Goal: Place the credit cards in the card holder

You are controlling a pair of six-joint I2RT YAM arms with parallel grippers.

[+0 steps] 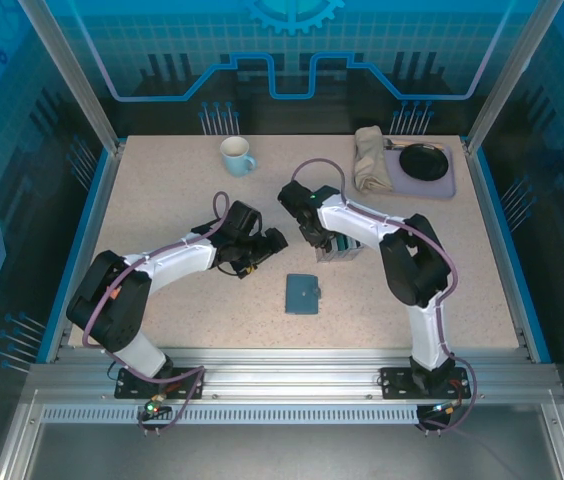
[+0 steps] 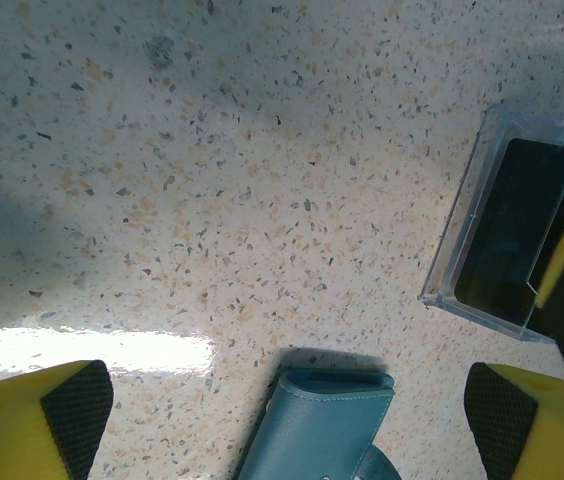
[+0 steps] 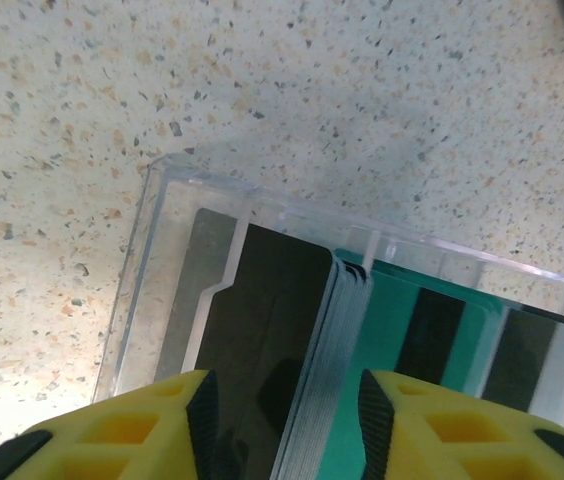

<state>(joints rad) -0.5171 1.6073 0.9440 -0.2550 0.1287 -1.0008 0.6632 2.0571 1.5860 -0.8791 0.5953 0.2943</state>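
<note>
Our right gripper (image 3: 284,425) straddles a dark plastic credit card (image 3: 262,320) in the clear tiered rack (image 3: 147,260), grip unclear; we should pinch squarely, lift straight; left gripper (image 2: 287,405) hovers wide near the teal leather-like card holder (image 2: 322,425).

- credit cards (image 3: 347,340): thin plastic, standing on edge in a clear rack (image 3: 149,262), tiered one behind another
- a dark card at the front, with a stepped cut-out of the rack wall across its face
- a tight stack beside it, seen edge-on with pale edges
- a teal-green card with a dark stripe behind the stack, then another dark-and-pale one at the rack's far end
- card holder (image 1: 303,294): small blue-teal wallet, soft and leather-like, stitched along the edge
- folded shut, lying flat on the speckled table (image 1: 162,200)
- apart from the rack, on its near side
</note>
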